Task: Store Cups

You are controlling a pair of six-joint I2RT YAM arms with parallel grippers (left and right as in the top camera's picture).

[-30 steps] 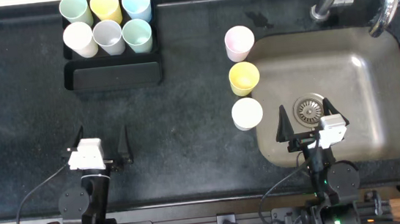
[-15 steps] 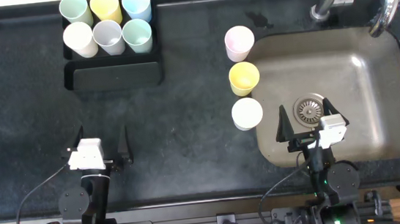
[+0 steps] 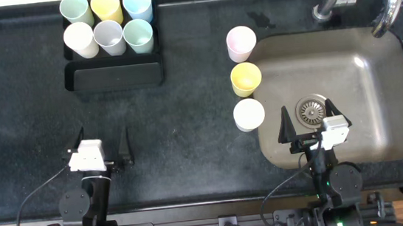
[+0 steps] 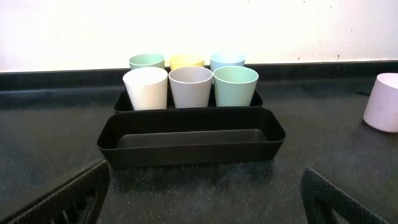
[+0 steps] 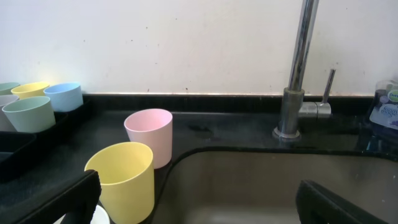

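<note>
Both tools parked low in frame. Left tool [image 3: 102, 135] and right tool [image 3: 308, 110] are both spread wide, nothing held.

Three loose cups stand in a tight column at centre-right, on the dark speckled worktop [image 3: 188, 129] along the left rim of the steel sink [image 3: 381, 133]. Pink plastic cup [image 3: 241, 42] is highest, yellow plastic cup [image 3: 246, 78] in the middle, white plastic cup [image 3: 248, 114] lowest.

Likely target is the empty long black tray [image 3: 113, 78] at upper left, just below the full black tray [image 3: 157, 28] with six cups.

Risks, my read:
- A finger going in beside one cup nudges its neighbour into the basin.
- Light tapered walls slip or squash under a hard pinch.
- Clipping the tray wall on set-down tips the cup.
</note>
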